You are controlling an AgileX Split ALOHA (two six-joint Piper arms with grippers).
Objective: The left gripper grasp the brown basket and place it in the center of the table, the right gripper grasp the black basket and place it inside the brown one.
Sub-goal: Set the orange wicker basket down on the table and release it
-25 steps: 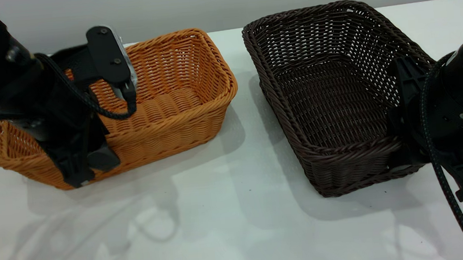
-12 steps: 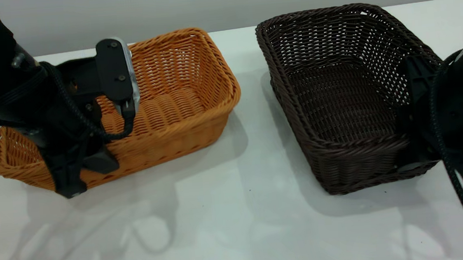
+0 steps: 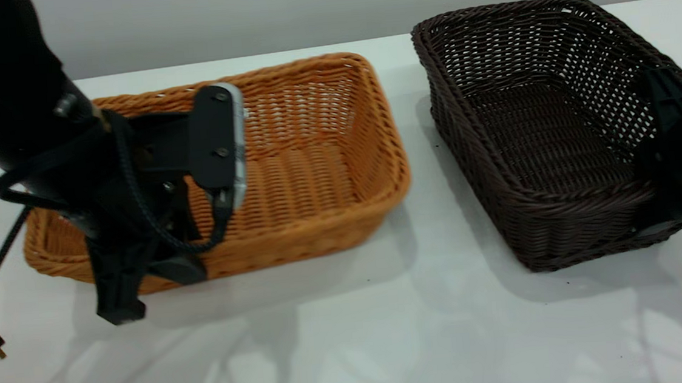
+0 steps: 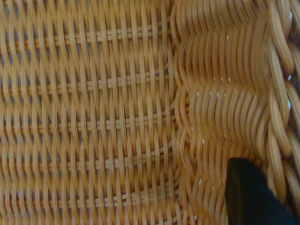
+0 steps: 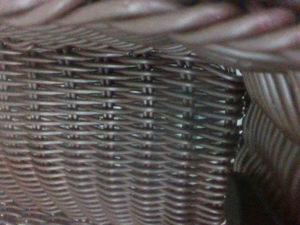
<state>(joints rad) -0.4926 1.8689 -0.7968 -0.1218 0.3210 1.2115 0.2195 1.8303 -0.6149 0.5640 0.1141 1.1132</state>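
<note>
resting on glossy white table (image 3: 352, 337), two baskets.

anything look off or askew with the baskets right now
Nothing is damaged or spilled. The black basket sits flat, its right wall held by the right gripper. The brown basket, held by the left gripper, lies flat on the table.

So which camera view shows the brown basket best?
The exterior view: the whole brown basket shows on the table, left claw at its near wall. The left wrist view shows only close weave; the right wrist view shows none of it.
</note>
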